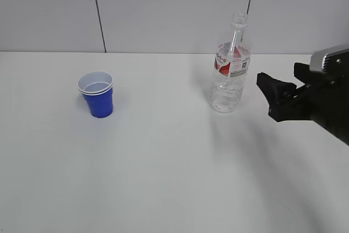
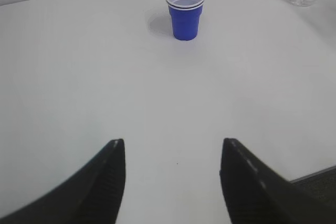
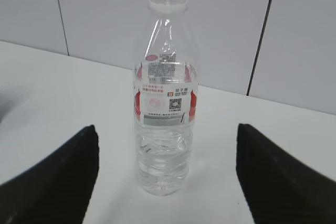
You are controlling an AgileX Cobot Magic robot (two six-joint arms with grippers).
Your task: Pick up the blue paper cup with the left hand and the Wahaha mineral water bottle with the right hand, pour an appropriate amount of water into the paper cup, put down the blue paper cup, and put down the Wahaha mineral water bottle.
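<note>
Right pincer (image 1: 271, 94), jaws wide, hovers just right of the bottle (image 1: 231, 64), w/o touching; bottle stands upright on the white table (image 1: 174, 178). Left pincer (image 2: 172, 177), part open, empty, hangs well short of the blue cup (image 2: 185, 11), upright at table's left.

A white table (image 1: 163, 178) fills most of the exterior view. Its surface is plain and matte, and its far edge meets the wall (image 1: 174, 9). The wall is made of pale grey panels, and thin dark seams (image 1: 98, 12) run down between them, two in the exterior view. The same panels and seams stand behind the table in the right wrist view. The light is soft and even, and it gives only faint grey shadows on the table. At the lower right corner of the left wrist view the table's edge shows, with something dark grey (image 2: 320, 182) beyond it.
</note>
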